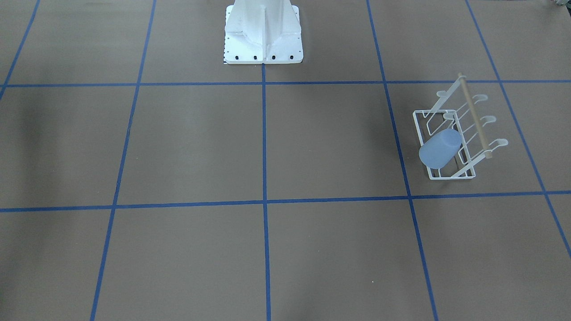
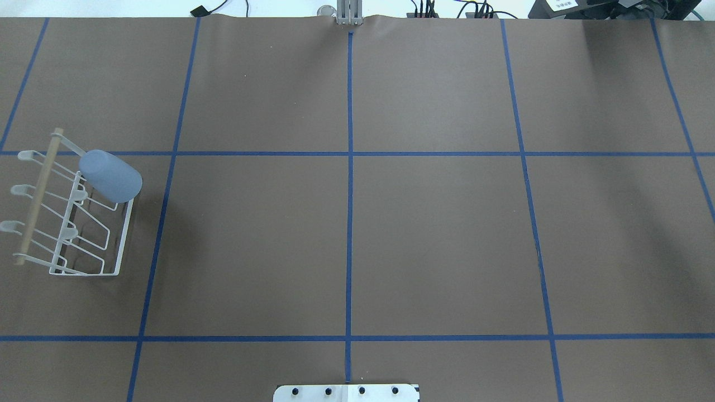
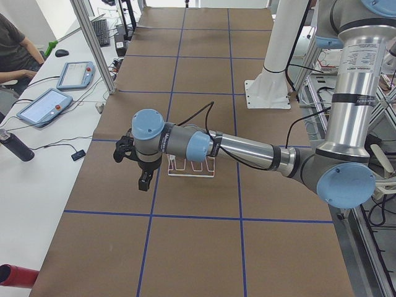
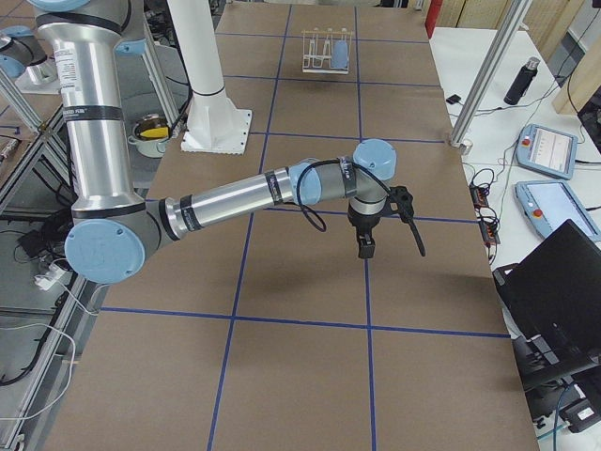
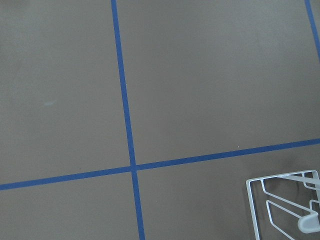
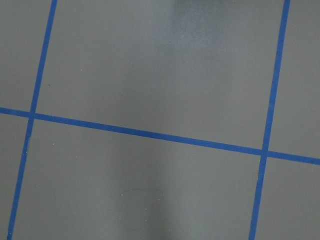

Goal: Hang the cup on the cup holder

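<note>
Found cup tilted on cup holder peg; slant likely retains it. Cannot tell left gripper, right gripper openness.

Left end effector and right end effector downward, each at level, outstretched reach; openness unclear.

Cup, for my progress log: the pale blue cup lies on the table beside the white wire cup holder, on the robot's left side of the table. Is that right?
No. The cup is not lying on the table beside the cup holder; it sits tilted on one of its wire loops, as the exterior front-facing view shows. It is on the robot's left side.
</note>
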Available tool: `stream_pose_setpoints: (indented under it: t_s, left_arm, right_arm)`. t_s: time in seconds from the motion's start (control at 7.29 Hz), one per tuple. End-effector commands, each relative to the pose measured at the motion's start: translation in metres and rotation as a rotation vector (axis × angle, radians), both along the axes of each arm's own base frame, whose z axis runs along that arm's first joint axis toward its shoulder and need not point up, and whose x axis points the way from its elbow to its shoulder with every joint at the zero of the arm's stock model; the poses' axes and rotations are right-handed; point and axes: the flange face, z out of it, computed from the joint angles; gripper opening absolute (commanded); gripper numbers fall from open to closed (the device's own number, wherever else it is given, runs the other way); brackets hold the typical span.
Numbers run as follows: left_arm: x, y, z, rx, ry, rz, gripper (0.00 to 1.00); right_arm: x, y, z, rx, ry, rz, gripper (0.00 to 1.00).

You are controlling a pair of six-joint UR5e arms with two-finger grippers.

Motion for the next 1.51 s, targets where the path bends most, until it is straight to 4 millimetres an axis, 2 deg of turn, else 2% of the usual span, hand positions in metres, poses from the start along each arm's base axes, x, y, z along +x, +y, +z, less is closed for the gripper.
stream_pose_setpoints:
  t_s: [0.0,0.27,0.82,0.96,1.37]
  left_arm:
    - [0.001,0.004,0.005,-0.004,-0.002,0.001,0.98]
    - [0.000,0.003,-0.005,0.014,-0.001,0.000,0.98]
    - [0.000,0.005,0.004,-0.004,-0.003,0.000,0.98]
    - [0.001,0.006,-0.003,0.010,0.001,0.001,0.98]
    - [0.002,0.005,-0.005,0.017,0.004,0.005,0.98]
  right_arm:
    - [0.001,0.000,0.003,-0.007,0.002,0.003,1.00]
    - [0.000,0.000,0.005,-0.012,0.002,0.001,1.00]
    - [0.002,-0.004,-0.004,0.016,0.030,0.007,1.00]
    - [0.010,0.001,-0.009,0.029,0.013,0.013,1.00]
    - [0.007,0.002,-0.009,0.017,-0.023,0.008,1.00]
